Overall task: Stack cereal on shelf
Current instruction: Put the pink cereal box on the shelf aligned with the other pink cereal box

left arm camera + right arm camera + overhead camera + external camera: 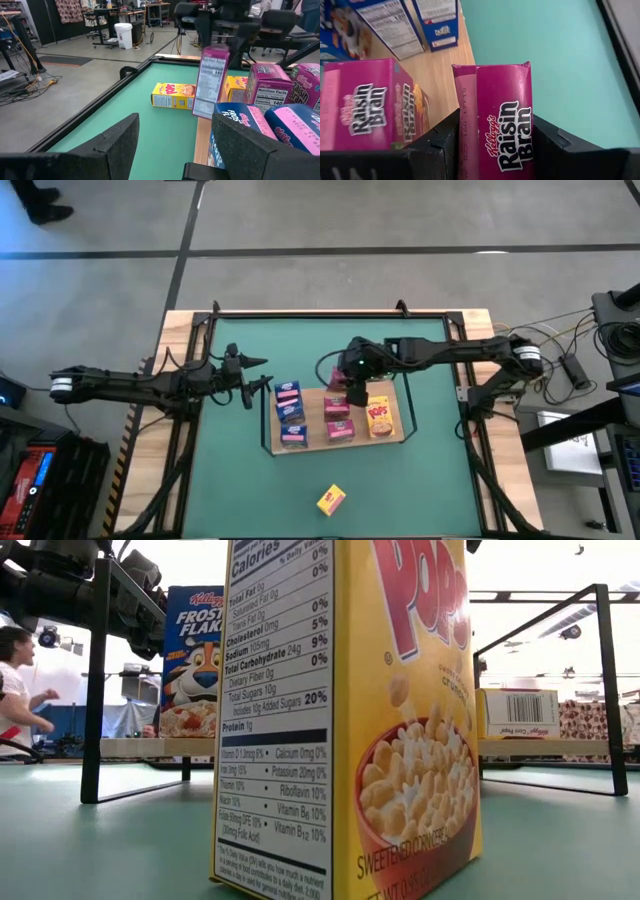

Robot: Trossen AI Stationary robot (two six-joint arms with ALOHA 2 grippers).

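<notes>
Placement step: right end effector [492, 145], closed on a pink cereal box [505, 120] above the shelf [400, 405], must next lower it into the pink row (left end effector [262, 385] waits part-open, empty, left of the shelf).

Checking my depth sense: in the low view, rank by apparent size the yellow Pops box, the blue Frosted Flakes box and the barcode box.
1. Yellow Pops box, nearest the camera.
2. Blue Frosted Flakes box.
3. Barcode box.
Nearness inflates the first; true sizes are unsure.
</notes>
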